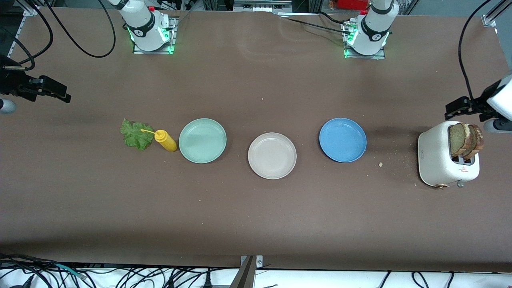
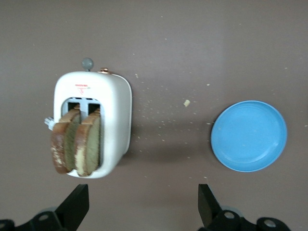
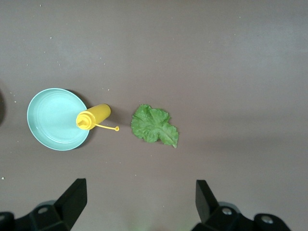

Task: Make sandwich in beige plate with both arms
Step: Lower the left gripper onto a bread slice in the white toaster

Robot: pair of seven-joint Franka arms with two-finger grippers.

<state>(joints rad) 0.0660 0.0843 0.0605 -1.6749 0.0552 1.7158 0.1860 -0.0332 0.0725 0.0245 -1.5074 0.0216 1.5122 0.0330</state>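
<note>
toaster (image 1: 438,160) bears small red logo, unreadable

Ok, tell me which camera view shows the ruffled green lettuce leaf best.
The right wrist view: the ruffled green lettuce leaf lies flat and unobstructed, clear of the yellow squeeze bottle. The front view shows it smaller, with the bottle's nozzle across its edge. The left wrist view does not show it.
</note>
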